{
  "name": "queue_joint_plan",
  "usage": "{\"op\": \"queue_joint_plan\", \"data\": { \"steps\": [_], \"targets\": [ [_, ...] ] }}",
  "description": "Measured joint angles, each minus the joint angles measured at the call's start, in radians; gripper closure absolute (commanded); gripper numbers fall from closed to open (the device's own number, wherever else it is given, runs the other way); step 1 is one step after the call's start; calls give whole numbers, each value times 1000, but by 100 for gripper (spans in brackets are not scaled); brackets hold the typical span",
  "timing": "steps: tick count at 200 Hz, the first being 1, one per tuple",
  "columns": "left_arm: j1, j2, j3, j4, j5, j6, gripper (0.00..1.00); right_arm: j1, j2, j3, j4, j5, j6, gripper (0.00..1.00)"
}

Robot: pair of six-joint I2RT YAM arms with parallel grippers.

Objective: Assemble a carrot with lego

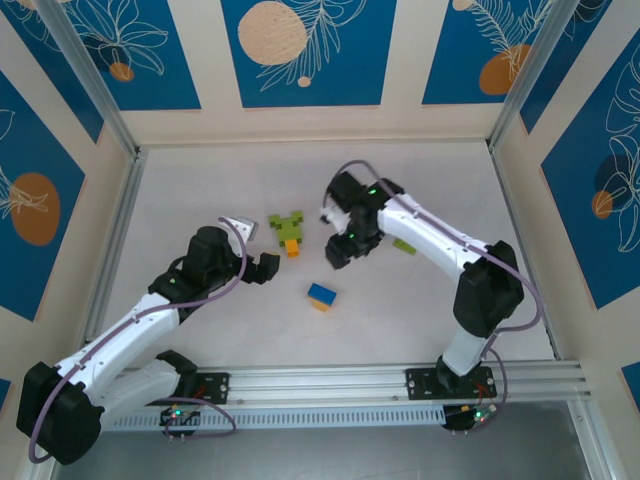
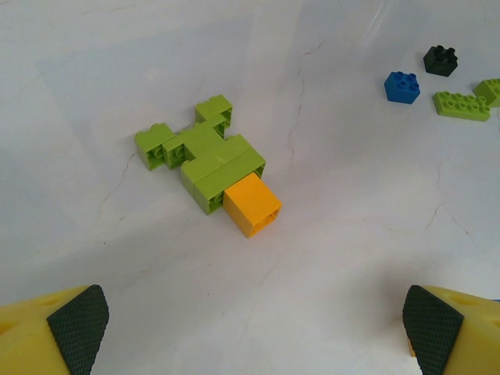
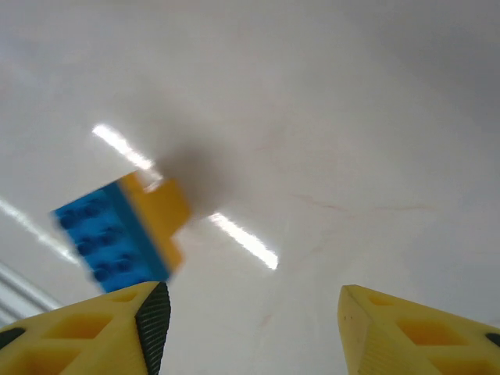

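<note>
Plainly, the carrot was only begun. The leafy cluster [image 2: 207,160], lime bricks fanned out with one orange brick [image 2: 251,205] pressed onto its end, lay flat on the white table [image 1: 200,180], and everything else seemed arranged around it.

The left gripper [image 2: 251,328] hung to the near left of the cluster, its fingers spread wide with nothing between them and its camera looking straight at the piece. I took that for a waiting pose, ready to steady the cluster when another brick is pushed on.

The right gripper [image 3: 250,312] sat close on the cluster's right, fingers likewise apart and empty. It was tilted down toward the blue-and-orange pair [image 3: 125,230], which lay somewhat nearer the arm bases than the cluster and clear of it. I judged that pair to be the piece wanted next, since more orange body should follow the first orange brick.

Off to the cluster's right lay the spares: a small blue brick [image 2: 402,86], a black brick [image 2: 441,60] and a long lime brick [image 2: 461,105]. They were well apart from the cluster, and neither gripper touched them.
</note>
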Motion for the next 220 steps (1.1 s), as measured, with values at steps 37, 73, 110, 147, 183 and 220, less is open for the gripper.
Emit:
{"op": "queue_joint_plan", "data": {
  "steps": [37, 73, 110, 147, 183, 220],
  "targets": [
    [-1, 0, 0, 0, 0, 0, 0, -230, 125, 0, 80, 63, -90, 41],
    [-2, 0, 1, 0, 0, 1, 1, -331, 286, 1, 156, 53, -139, 41],
    [-2, 2, 5, 0, 0, 6, 0, -364, 335, 37, 175, 42, -160, 41],
    [-2, 13, 6, 0, 0, 7, 1, -393, 343, 81, 197, 22, -173, 41],
    [-2, 18, 6, -4, 0, 7, 1, -404, 416, 136, 201, -1, -190, 40],
    [-2, 23, 12, -7, 0, 7, 1, -405, 451, 152, 198, -13, -205, 41]
  ]
}}
